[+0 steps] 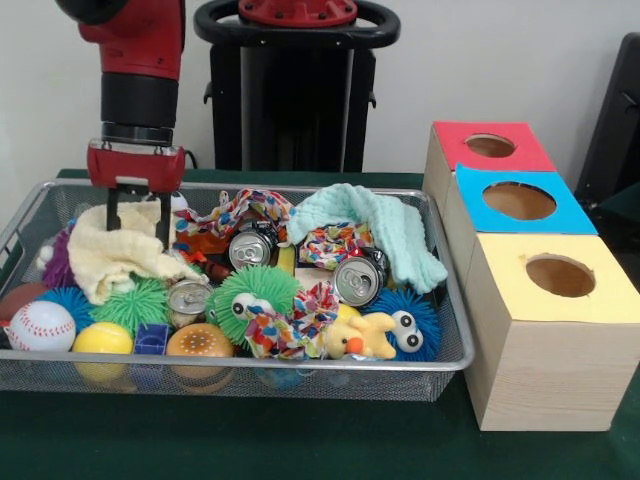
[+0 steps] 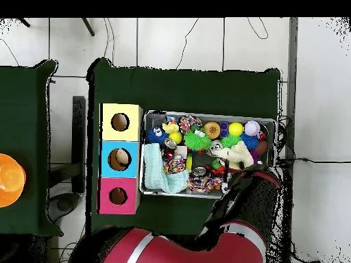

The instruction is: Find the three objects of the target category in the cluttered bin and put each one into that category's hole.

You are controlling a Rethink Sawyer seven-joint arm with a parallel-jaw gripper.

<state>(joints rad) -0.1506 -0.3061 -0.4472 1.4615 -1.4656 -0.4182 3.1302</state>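
While the gripper [image 1: 135, 213] hangs with fingers spread apart over the yellow cloth [image 1: 115, 250], cans [image 1: 250, 248] sit to its right in the front view.

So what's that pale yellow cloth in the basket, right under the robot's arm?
The pale yellow cloth looks like soft, waffle-textured fabric, crumpled and draped in folds at the far end of the wire mesh bin from the boxes. It lies over a green spiky ball and against a patterned rag. The end effector hangs open right above it, its dark fingers reaching down to the folds.
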